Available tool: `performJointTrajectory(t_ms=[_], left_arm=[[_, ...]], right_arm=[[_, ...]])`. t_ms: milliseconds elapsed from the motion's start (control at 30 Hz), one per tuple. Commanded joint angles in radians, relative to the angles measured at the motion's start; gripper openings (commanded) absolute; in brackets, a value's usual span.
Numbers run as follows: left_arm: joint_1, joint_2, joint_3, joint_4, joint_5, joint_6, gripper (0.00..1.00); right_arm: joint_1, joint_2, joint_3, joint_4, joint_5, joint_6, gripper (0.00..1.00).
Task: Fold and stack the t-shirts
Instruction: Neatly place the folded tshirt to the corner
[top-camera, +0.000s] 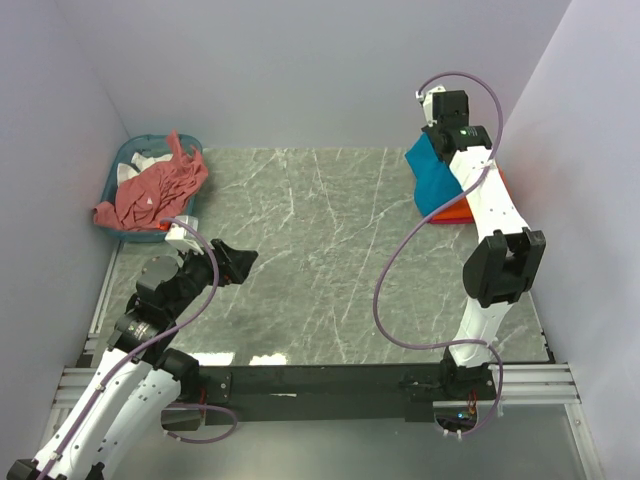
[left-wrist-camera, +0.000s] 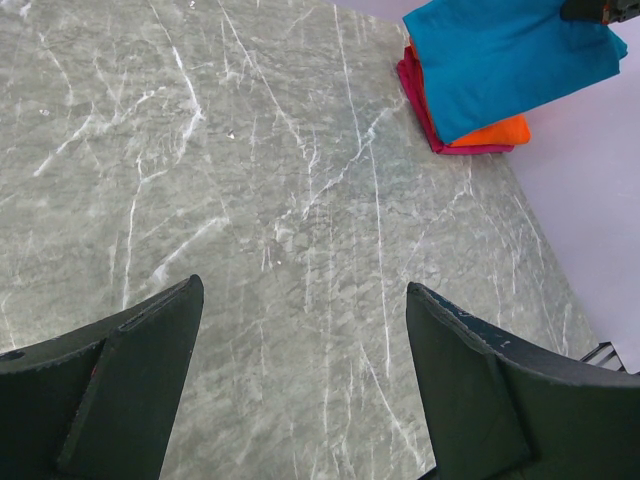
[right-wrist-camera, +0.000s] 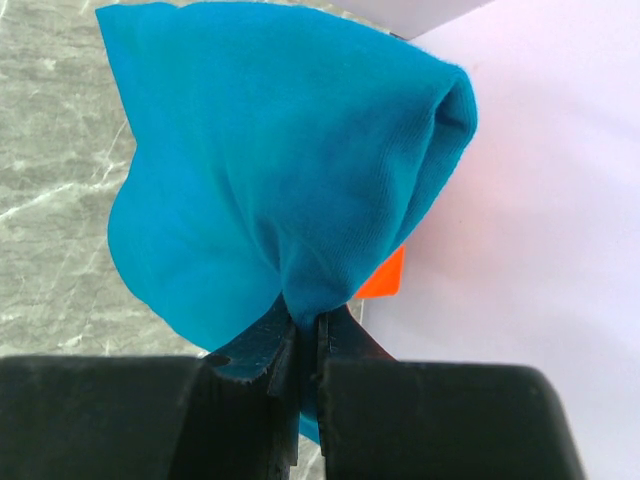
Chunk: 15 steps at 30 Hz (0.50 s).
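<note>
The right gripper (right-wrist-camera: 305, 335) is at the far right corner of the marble table (top-camera: 320, 250), its jaws pinched tight on a fold of the teal-blue t-shirt (right-wrist-camera: 280, 180), which bunches up into a rounded hood above the fingers. That shirt hangs from the gripper over a stack against the right wall; beneath it shows an edge of the bright orange t-shirt (left-wrist-camera: 490, 132), and under that a strip of crimson folded cloth (left-wrist-camera: 415, 85). The left gripper (left-wrist-camera: 305, 290) hovers over bare marble at the near left, its dark jaws spread wide with nothing between them, pointing across the table toward the stack, well apart from it. At the far left corner stands a teal plastic basket (top-camera: 125, 160), with the salmon-pink t-shirt (top-camera: 155, 190) crumpled in it and spilling over its near and right rim, some white cloth (top-camera: 135, 165) showing behind it
</note>
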Motion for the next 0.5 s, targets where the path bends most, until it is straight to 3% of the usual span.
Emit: performJointTrajectory(t_ms=[0, 467], left_arm=[[0.003, -0.011, 0.001, 0.029, 0.011, 0.005, 0.88], [0.003, -0.015, -0.001, 0.028, 0.008, 0.005, 0.88]], right_arm=[[-0.013, -0.064, 0.057, 0.023, 0.006, -0.013, 0.0], [-0.039, -0.034, 0.074, 0.017, -0.005, -0.035, 0.0]])
